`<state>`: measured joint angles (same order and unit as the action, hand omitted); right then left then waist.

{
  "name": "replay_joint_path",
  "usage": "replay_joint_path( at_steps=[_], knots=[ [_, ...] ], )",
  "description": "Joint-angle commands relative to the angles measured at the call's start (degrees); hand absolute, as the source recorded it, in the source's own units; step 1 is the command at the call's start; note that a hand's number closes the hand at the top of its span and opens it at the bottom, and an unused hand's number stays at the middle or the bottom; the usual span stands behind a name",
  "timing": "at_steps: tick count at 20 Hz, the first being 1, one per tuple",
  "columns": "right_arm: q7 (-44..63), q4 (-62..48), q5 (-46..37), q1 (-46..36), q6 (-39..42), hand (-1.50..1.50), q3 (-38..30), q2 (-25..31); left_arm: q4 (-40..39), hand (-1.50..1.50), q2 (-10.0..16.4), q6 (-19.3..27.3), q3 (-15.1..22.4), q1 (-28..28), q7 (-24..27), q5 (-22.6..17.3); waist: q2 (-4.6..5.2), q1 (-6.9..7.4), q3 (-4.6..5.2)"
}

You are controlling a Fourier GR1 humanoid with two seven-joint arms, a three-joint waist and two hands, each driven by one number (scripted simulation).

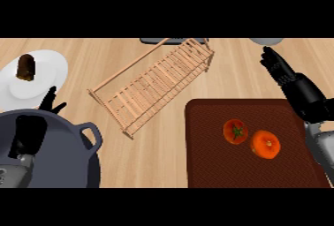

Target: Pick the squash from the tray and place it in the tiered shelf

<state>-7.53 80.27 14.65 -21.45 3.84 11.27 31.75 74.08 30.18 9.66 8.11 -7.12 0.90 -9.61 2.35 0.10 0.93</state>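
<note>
Two things lie on the tray (209,176), a green-stemmed tomato (235,131), as I judge it, beside the orange (266,144) squash, both toward me and left of my right hand (294,86), open, empty, nearer than my left hand (29,132).

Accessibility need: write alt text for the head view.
Two orange vegetables lie on a dark red tray, the right robot hand open beside it. A wooden shelf lies centre; the left robot hand is over a grey pot.
</note>
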Motion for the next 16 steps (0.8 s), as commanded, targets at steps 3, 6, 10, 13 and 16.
replay_joint_path(
  at_steps=[3,6,10,13,16],
  knots=[
    [1.71,0.43,4.62,1.74,3.74,1.5,-2.37,-2.04,6.31,0.0,-1.84,3.21,-1.52,0.24,0.08,-4.1,-2.47,0.16,-0.96],
    [0.71,-1.24,8.21,2.26,6.17,1.5,-3.19,-3.55,13.5,0.0,-3.86,10.45,-0.85,0.38,0.99,-6.42,-2.63,0.78,-1.04],
    [0.05,-6.34,15.18,7.79,1.59,-1.5,-11.92,-6.86,13.64,0.0,-6.8,13.26,2.94,0.79,1.27,-6.73,-2.49,-0.47,-1.1],
    [-1.4,-3.9,19.91,9.62,12.73,-1.5,-16.37,0.2,19.07,0.0,-5.62,14.13,4.09,3.94,-0.82,-7.45,-2.66,-0.24,-1.02],
    [-1.26,0.15,17.05,10.81,17.53,-1.5,-14.02,3.23,20.41,0.0,-3.59,14.49,3.98,4.24,-2.81,-7.74,-2.61,-0.12,-0.98]
  ],
)
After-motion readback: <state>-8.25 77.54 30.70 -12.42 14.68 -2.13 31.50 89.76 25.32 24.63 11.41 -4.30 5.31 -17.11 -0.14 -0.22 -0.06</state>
